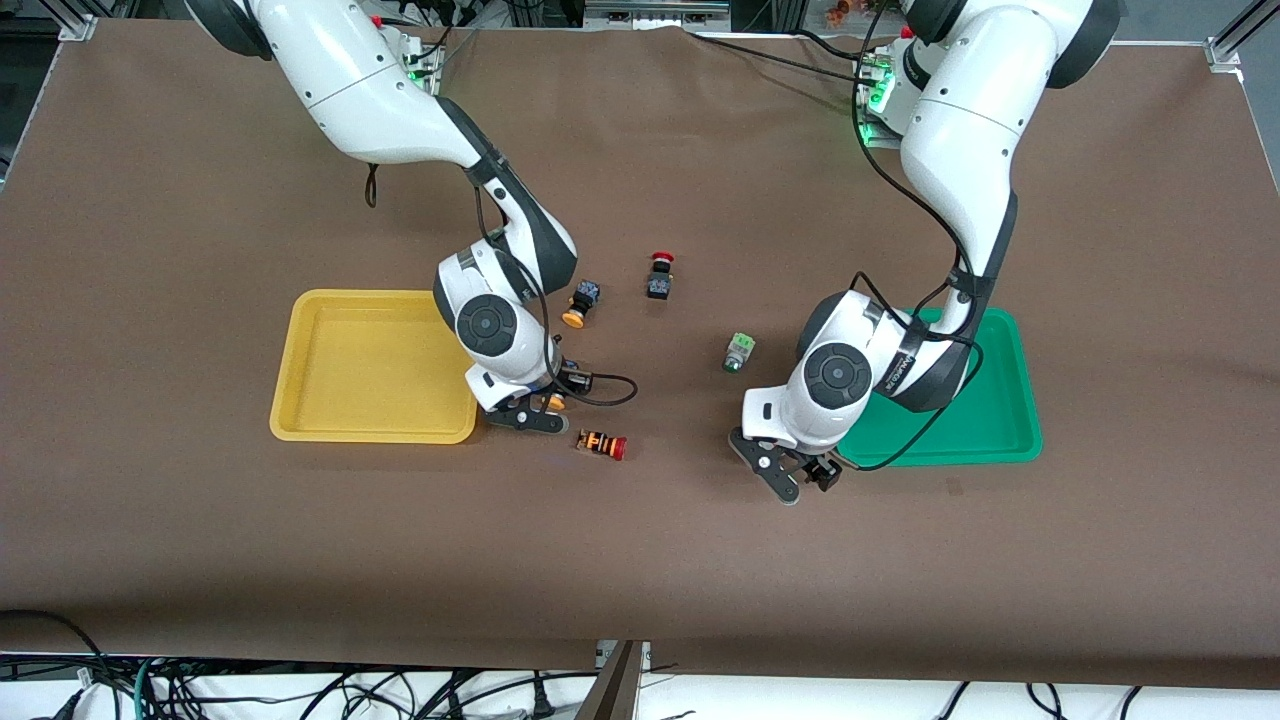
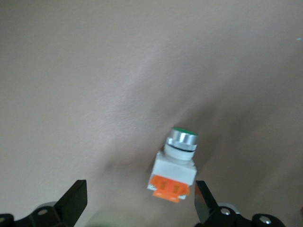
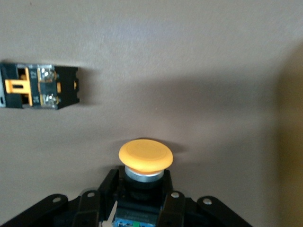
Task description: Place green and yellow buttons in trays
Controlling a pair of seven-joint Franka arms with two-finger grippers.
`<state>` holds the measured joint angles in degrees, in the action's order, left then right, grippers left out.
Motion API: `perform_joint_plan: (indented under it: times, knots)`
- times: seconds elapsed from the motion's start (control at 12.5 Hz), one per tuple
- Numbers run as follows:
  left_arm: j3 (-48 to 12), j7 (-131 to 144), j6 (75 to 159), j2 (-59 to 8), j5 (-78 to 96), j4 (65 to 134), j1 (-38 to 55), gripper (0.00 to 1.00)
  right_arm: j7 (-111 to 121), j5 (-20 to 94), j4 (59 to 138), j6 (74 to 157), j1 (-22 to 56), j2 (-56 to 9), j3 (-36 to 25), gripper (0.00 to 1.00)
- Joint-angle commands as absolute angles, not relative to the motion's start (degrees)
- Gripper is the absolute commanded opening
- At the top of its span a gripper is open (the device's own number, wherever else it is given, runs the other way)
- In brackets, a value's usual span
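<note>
Beside yellow tray [image 1: 300,400], right end effector [image 1: 535,412] clamping yellow-capped button [image 3: 145,156], left end effector [image 1: 795,478] spread wide

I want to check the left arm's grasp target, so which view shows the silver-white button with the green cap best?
The left wrist view: the silver-white button lies on the table between the open left gripper fingers, green cap and orange end plain. The front view hides it under that gripper. The right wrist view does not show it.

You're at a robotics lab bench: two white arms [image 1: 400,110] bolted along a tabletop [image 1: 200,520] under brown cloth, aluminium framing [image 1: 1230,45] at its corners, green status lights [image 1: 880,95] at the bases, and loose cables [image 1: 300,690] tangled on the floor under the front edge.
</note>
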<state>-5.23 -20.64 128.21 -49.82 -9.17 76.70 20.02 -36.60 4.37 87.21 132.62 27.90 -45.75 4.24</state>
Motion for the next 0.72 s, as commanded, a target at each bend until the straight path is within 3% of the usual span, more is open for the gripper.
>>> perform_joint_plan:
  times: [0.0,0.16,0.24,0.32,0.48,0.56,0.64]
  knots:
    - [-5.98,-21.01,128.06,-50.27,-9.76,76.37,20.21,1.00,-25.81,4.13,84.74,121.16,22.96,-42.10,3.96,0.00]
    - [-5.98,-20.83,128.23,-50.80,-9.67,76.64,20.21,1.00,-15.35,3.96,87.17,114.38,20.05,-39.04,-0.06,0.00]
    - [-5.98,-20.57,128.49,-51.93,-9.15,76.55,20.21,0.95,-10.42,3.87,89.80,113.48,20.04,-37.37,-3.22,0.00]
    - [-5.98,-20.39,128.58,-53.34,-8.36,76.12,20.21,0.82,-7.15,3.87,93.30,114.08,20.04,-35.79,-6.04,0.00]
    - [-5.89,-21.09,128.50,-53.53,-9.31,76.11,20.22,0.26,-0.92,3.87,97.28,114.34,20.04,-34.11,-11.57,0.00]
    - [-5.89,-21.09,128.50,-53.18,-9.32,76.03,20.04,0.08,2.60,4.13,99.64,115.65,19.95,-33.84,-14.04,0.00]
    - [-5.80,-20.83,128.41,-52.65,-9.40,75.76,20.04,0.00,3.59,4.39,102.54,118.01,19.86,-33.32,-15.54,0.00]
